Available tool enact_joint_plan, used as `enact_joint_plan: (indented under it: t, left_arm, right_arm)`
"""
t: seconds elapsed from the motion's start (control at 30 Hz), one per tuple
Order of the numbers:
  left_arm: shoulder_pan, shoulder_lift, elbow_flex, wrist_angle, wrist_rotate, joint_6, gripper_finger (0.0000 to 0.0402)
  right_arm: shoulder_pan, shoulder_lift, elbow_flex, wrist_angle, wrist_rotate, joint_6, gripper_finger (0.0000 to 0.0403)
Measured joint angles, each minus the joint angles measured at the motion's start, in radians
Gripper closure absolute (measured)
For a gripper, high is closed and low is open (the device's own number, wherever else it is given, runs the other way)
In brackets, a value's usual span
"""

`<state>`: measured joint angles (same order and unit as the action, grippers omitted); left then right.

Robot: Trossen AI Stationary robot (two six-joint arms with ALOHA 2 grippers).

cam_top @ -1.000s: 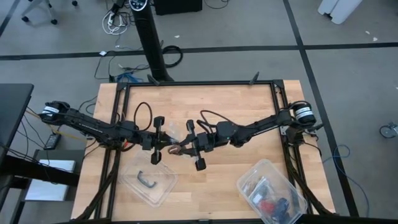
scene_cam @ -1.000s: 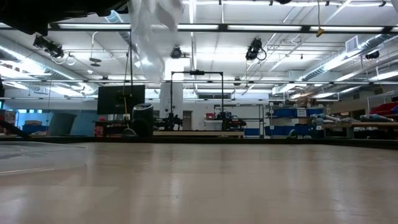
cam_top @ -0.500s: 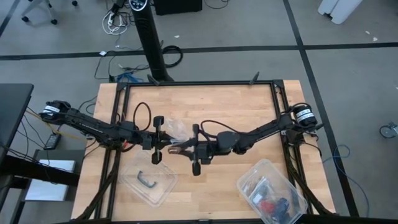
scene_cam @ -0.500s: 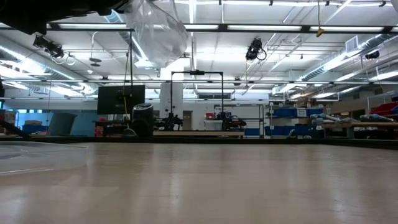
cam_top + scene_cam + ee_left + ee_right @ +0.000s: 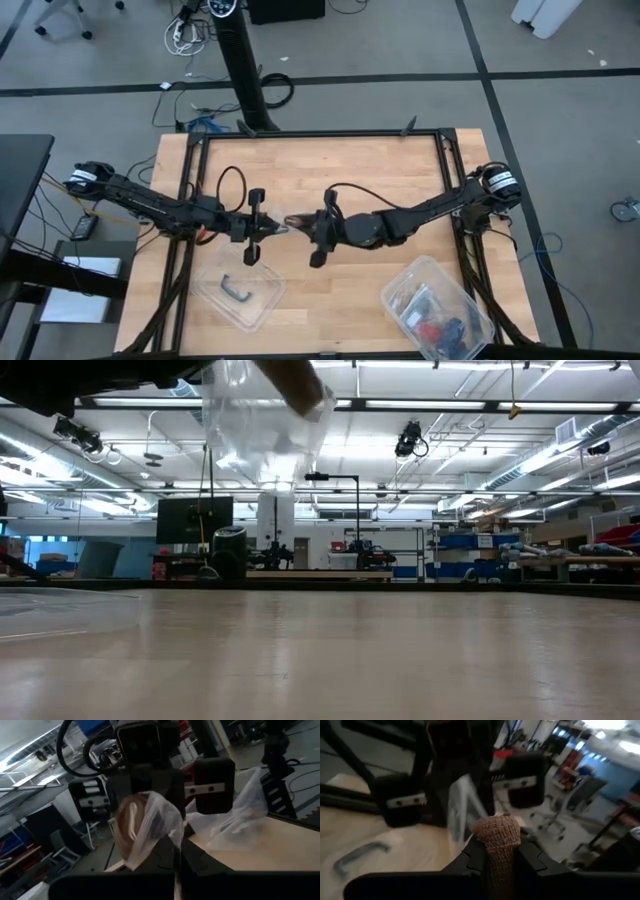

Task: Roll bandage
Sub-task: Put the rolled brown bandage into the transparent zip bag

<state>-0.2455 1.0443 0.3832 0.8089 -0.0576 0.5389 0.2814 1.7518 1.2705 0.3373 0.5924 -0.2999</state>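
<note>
The bandage is a small brown roll [image 5: 496, 839], held above the table's middle between my two grippers; it also shows in the high view [image 5: 296, 220]. A clear plastic bag [image 5: 150, 827] covers the roll's end that faces my left gripper. My right gripper [image 5: 305, 223] is shut on the roll. My left gripper [image 5: 266, 229] faces it from the table's left and is shut on the bag. In the low view the bag [image 5: 260, 415] and the roll [image 5: 295, 380] hang well clear of the tabletop. My left gripper holds the clear bag by a bunched part of its film [image 5: 175, 879], which runs down between its fingers. The fingers come level from the table's left. The bag is lifted clear and is draped over the roll's end. My right gripper pinches the brown roll between its two fingers [image 5: 532, 857] by its sides, with its free end [image 5: 496, 826] sticking out past them. The fingers come level from the table's right, along the roll. The roll is lifted clear of the table.
A clear plastic tub with a black handle piece [image 5: 240, 290] lies near the front left, below my left gripper. A second clear tub holding several small items [image 5: 435, 312] stands at the near right corner. Bare wood lies toward the far edge [image 5: 330, 160].
My right gripper has turned about its wrist and moved a little toward the far edge with the roll. The clear bag is still between the grippers. In the low view the brown roll has come into sight.
</note>
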Motion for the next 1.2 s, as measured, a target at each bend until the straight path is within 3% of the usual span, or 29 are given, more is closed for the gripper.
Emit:
enact_joint_plan:
  t: [0.2,0.73,0.97,1.03,1.2]
  left_arm:
    - [-0.001,0.0,-0.002,-0.02,-0.049,-0.026,0.0402]
    - [0.0,-0.003,0.002,-0.034,-0.106,-0.074,0.0402]
    - [0.003,-0.002,0.001,-0.051,-0.131,-0.098,0.0402]
    - [0.003,-0.001,0.0,-0.051,-0.13,-0.102,0.0402]
    - [0.001,-0.003,0.002,-0.05,-0.107,-0.106,0.0402]
  right_arm:
    - [-0.008,-0.012,-0.001,-0.09,-0.092,0.028,0.0355]
    - [0.013,-0.062,-0.003,-0.201,-0.173,0.053,0.0355]
    - [-0.065,-0.063,-0.001,-0.284,-0.266,0.238,0.0351]
    - [-0.077,-0.064,0.0,-0.297,-0.299,0.256,0.0314]
    - [-0.079,-0.06,0.022,-0.404,-0.304,0.293,0.0174]
